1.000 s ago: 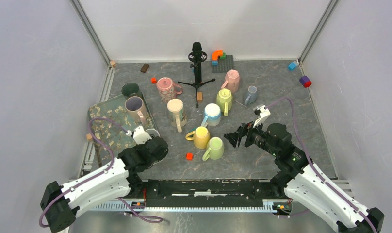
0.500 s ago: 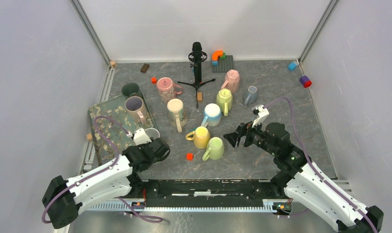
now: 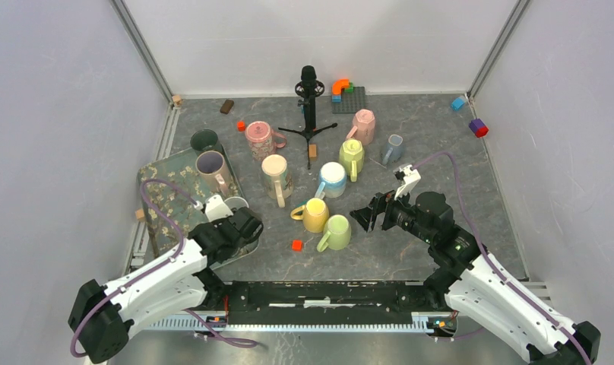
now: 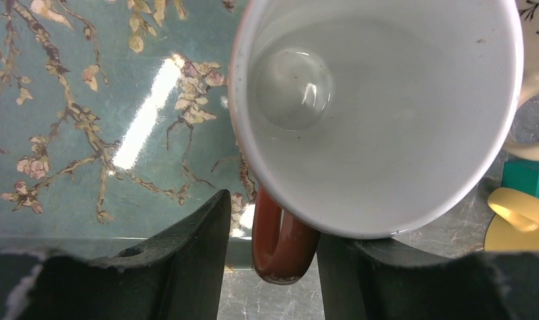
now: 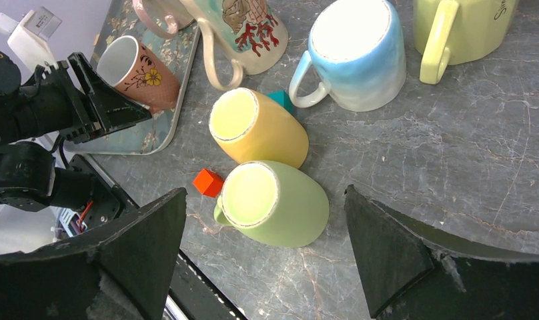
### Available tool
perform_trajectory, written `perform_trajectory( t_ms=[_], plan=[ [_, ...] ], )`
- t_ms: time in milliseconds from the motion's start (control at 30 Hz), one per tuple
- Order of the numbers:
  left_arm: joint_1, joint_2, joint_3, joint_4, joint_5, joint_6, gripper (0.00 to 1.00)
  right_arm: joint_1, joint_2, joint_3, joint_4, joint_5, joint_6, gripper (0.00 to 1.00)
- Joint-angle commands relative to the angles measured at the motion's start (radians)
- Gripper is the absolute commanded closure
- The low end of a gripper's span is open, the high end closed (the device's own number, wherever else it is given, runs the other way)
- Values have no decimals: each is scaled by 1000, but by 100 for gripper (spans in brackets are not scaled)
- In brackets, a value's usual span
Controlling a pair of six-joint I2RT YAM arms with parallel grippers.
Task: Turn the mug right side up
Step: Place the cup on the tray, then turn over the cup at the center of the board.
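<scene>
A terracotta-brown ceramic mug with a white inside and a painted flower stood upright on its base at the near right corner of a teal tray patterned with blossom branches. Its mouth pointed straight up. The left gripper had its 2 black fingers opening around the mug's brown handle. A thin gap on 1 side showed that the hold was loosening. The right gripper hung wide apart and empty above the grey stone-look table. It was to the right of a yellow mug and a lime-green mug.

By my reckoning the task was nearly done. The brown mug stood upright on its base, with the gripper opening around its handle. What was left was to finish releasing the handle and move the gripper away.

Counted from above, there were:

- **Mugs:** 11 in all. 3 were on or at the tray, including the brown one, and 8 stood or lay on the table.
- **Tray:** 1.
- **Stand:** 1 black tripod stand near the back.
- **Cubes:** 2 small red cubes.
- **Arms:** 2 robot arms.

Several other small blocks lay along the far edge, too small to count with confidence.
</scene>
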Motion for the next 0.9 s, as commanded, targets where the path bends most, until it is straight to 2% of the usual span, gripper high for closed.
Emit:
perform_trajectory(
  t_ms=[0,200,367,700,867],
  plan=[
    [43,6,38,35,-15,81,44,3,6,26,19,-4,-22,7],
    [93,11,50,61,2,152,43,3,8,26,15,-3,-21,7],
    [94,0,81,53,54,213,42,3,12,28,-5,5,-24,7],
    [94,-155,173,-103,206,275,29,4,19,38,-61,76,-21,7],
    [94,-164,224,-99,286,330,26,3,36,47,-85,122,-18,7]
  ],
)
